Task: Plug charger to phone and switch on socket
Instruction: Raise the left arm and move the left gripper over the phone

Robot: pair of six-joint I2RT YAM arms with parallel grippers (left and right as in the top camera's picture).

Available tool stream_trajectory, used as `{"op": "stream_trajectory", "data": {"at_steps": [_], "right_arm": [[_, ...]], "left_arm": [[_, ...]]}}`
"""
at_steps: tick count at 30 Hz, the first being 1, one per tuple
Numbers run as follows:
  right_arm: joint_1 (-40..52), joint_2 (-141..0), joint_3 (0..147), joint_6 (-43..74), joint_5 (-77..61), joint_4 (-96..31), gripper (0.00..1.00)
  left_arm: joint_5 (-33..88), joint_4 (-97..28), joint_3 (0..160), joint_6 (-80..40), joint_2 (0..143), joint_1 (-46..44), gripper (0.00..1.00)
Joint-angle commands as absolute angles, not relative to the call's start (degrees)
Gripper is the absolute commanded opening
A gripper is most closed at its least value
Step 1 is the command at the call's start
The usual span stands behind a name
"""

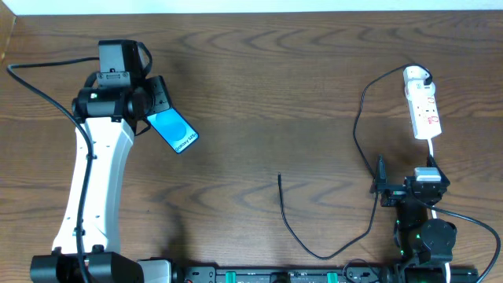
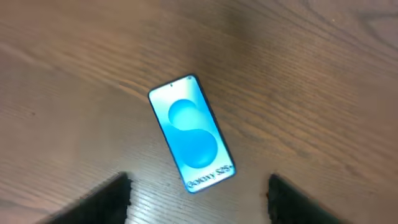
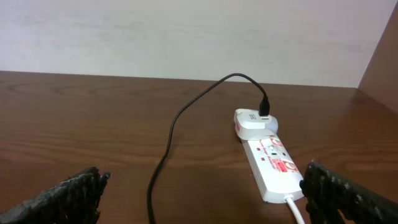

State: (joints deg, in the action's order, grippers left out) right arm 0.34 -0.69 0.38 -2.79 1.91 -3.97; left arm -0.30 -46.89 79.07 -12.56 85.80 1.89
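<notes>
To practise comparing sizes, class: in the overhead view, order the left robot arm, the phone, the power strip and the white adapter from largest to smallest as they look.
1. left robot arm
2. phone and power strip: too alike to rank; the strip looks narrower, the phone wider
3. white adapter

Slim rectangular phone [image 2: 193, 134]: blue-cyan screen w/ lighter circles, dark txt. Narrow plastic power strip [image 3: 273, 165]: white, red marks. On strip, adapter plug [image 3: 255, 122] white, thin cable [image 1: 280, 196] black. Wood-grain table [image 1: 275, 86] dark brown.
</notes>
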Motion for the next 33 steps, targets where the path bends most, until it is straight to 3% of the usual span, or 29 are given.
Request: {"op": "stream_trajectory", "data": {"at_steps": [1, 9, 23, 33], "right_arm": [[0.3, -0.3, 0.3, -3.5, 1.8, -4.1, 0.99], [0.3, -0.3, 0.3, -3.5, 1.8, -4.1, 0.99], [0.3, -0.3, 0.3, -3.5, 1.8, -4.1, 0.99], [0.3, -0.3, 0.3, -3.5, 1.8, -4.1, 0.99]], "left_arm": [[-0.5, -47.2, 80.1, -19.3, 86.0, 2.2, 0.98], [-0.6, -49.3, 80.2, -25.7, 89.5, 3.8, 0.99], [-2.0, -50.3, 80.2, -28.3, 104.5, 3.9, 0.99], [-2.0, -50.3, 80.1, -28.2, 107.2, 3.9, 0.99]]}}
